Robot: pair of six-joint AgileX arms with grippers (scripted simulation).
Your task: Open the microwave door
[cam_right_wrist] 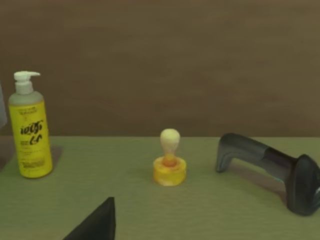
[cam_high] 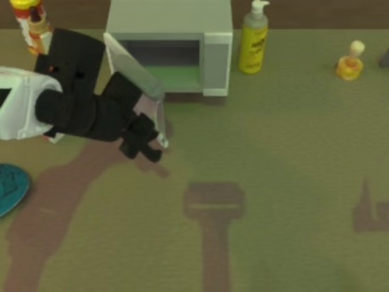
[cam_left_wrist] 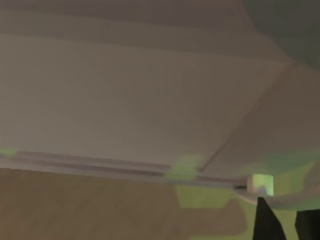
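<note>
My left gripper (cam_high: 148,144) is at the door (cam_high: 135,68) free edge, door approx half open off the microwave (cam_high: 170,24) at surface back; fingers' state unclear. Risk: they slip off, door stalls.

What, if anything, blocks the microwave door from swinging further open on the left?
Nothing visible on the table blocks it. The microwave door is partly open, angled out from the microwave. The left pincer is at its free edge. On that side are the left arm itself, a bottle at the back and a teal plate further left.
</note>
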